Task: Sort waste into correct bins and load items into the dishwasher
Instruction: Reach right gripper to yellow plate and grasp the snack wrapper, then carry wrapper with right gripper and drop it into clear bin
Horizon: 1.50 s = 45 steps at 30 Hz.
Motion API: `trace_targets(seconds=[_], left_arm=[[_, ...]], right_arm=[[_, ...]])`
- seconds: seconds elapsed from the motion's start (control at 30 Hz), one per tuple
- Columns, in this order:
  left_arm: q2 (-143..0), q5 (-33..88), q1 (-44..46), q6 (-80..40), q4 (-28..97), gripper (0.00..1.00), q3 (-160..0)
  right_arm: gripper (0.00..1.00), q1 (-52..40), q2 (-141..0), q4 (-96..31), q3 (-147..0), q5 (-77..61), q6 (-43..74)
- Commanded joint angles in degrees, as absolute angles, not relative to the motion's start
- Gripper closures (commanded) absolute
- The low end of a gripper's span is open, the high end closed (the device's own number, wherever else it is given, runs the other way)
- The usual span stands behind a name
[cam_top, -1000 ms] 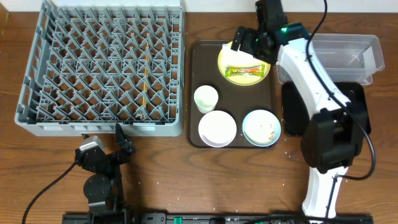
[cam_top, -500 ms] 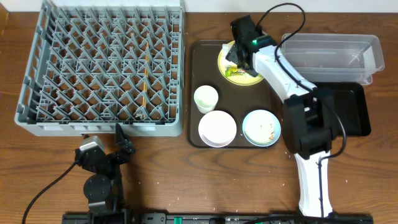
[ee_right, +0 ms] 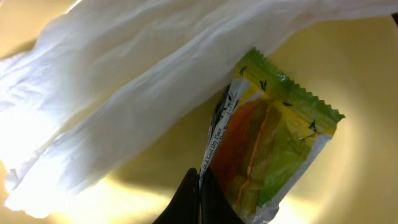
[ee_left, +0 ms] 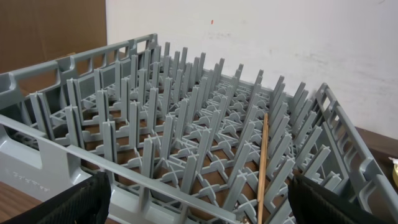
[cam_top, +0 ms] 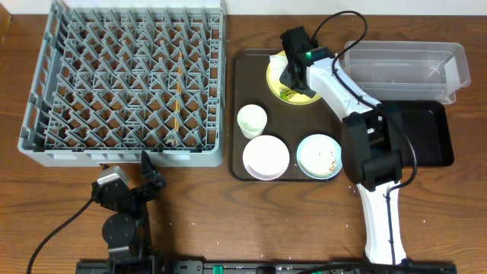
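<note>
Waste first: my right pincer [ee_right: 199, 190] sits low on the plate [ee_right: 354, 81], its tips pressed together on what looks like the near edge of the wrapper [ee_right: 273, 149]. This is the pickup step of the sorting. The wrapper lies flat on the plate, green and orange, glossy and crimped at its end, just beside a crumpled white sheet [ee_right: 124, 93]. Next, I judge, comes a clean lift off the plate and a carry to the tub [cam_top: 403, 65] near the plate, with a firm grip, since thin film slips.
</note>
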<state>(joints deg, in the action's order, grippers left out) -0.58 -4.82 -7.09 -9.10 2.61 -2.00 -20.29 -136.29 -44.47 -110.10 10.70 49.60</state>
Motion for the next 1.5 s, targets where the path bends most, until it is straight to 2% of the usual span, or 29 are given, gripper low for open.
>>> trace_targets(seconds=[0.0,0.3,0.53,0.87,1.07,1.13,1.17,1.2,1.27,1.33,1.4,1.47], left_arm=[[-0.23,-5.13,-7.2,-8.6,3.57,0.08,-0.23],[-0.23,-5.13,-7.2,-8.6,3.57,0.08,-0.23],[-0.23,-5.13,-7.2,-8.6,3.57,0.07,-0.23],[-0.23,-5.13,-7.2,-8.6,3.57,0.08,-0.23],[-0.23,-5.13,-7.2,-8.6,3.57,0.08,-0.23],[-0.23,-5.13,-7.2,-8.6,3.57,0.08,-0.23],[-0.23,-5.13,-7.2,-8.6,3.57,0.08,-0.23],[-0.23,-5.13,-7.2,-8.6,3.57,0.08,-0.23],[-0.23,-5.13,-7.2,-8.6,3.57,0.07,-0.23],[-0.23,-5.13,-7.2,-8.6,3.57,0.07,-0.23],[-0.23,-5.13,-7.2,-8.62,3.57,0.08,-0.23],[-0.23,-5.13,-7.2,-8.6,3.57,0.08,-0.23]], right_arm=[[0.99,-19.97,-135.87,-44.95,-111.33,8.71,44.99],[0.99,-18.48,-123.13,-49.21,-111.33,7.07,40.53],[0.99,-13.02,-114.1,-51.92,-111.33,11.11,40.23],[0.99,1.56,-116.53,-53.3,-109.6,11.42,53.1],[0.98,5.65,-121.67,-49.71,-109.6,11.38,53.1],[0.91,6.28,-122.98,-48.53,-109.58,11.4,52.82],[0.81,6.5,-123.26,-47.94,-109.6,11.35,52.07],[0.7,6.59,-123.48,-47.35,-109.58,11.38,51.05],[0.36,6.7,-123.46,-46.02,-109.6,11.33,48.34],[0.13,6.68,-123.02,-44.31,-109.8,10.46,43.33],[0.05,6.63,-122.08,-44.07,-110.21,8.51,39.24],[0.04,6.28,-120.57,-44.1,-110.32,6.07,36.32]])
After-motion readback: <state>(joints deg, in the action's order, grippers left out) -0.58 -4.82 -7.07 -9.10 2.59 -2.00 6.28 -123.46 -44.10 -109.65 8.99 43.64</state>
